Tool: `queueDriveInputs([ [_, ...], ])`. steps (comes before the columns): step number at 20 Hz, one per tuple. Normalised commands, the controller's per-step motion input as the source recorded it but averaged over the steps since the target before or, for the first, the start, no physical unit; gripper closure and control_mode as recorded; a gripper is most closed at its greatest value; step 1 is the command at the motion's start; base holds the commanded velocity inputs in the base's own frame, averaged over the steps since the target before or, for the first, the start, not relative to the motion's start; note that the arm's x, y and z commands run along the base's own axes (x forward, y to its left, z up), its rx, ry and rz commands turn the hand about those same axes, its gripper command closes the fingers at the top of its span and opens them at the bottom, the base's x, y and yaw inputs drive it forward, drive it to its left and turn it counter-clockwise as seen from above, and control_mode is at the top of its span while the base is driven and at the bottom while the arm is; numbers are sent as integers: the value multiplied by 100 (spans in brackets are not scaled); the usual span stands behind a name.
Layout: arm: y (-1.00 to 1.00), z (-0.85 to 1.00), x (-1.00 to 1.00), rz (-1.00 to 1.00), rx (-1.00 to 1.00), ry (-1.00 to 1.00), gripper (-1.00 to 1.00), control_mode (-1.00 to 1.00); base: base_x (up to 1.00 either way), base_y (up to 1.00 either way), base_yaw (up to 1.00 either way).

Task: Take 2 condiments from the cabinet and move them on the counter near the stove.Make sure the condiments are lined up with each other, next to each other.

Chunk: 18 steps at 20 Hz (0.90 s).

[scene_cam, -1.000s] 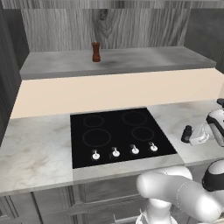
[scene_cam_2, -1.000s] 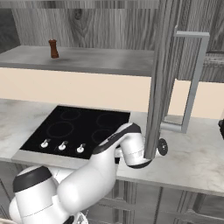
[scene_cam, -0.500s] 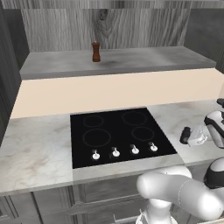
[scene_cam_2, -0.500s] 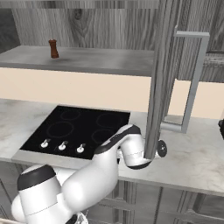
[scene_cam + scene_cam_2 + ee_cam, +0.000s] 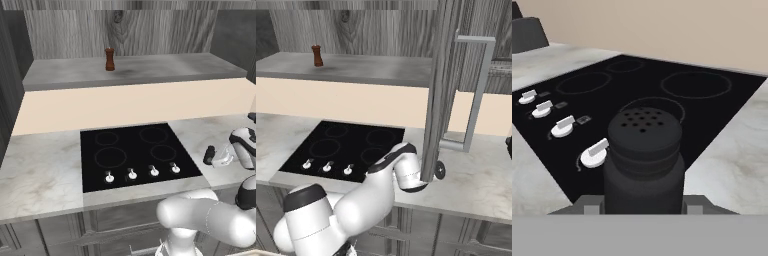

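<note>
Slight shift left: black shaker (image 5: 643, 160) in jaws beside stove (image 5: 136, 152).

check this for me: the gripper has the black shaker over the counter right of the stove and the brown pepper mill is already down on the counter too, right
Not quite. The brown pepper mill is not on the counter; the left base view shows it standing on the cabinet shelf. The rest holds: the gripper has the black shaker over the counter right of the stove.
</note>
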Motion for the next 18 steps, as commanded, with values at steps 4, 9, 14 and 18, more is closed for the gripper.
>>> queueDriveInputs([
  [4,-9,-17,14,0,0,0,100,-100,0,0,0],
  [9,-10,-10,14,0,0,0,100,-100,0,0,0],
  [14,-8,-5,11,0,1,0,100,-100,0,0,0],
  [18,-8,-9,12,0,1,0,100,-100,0,0,0],
])
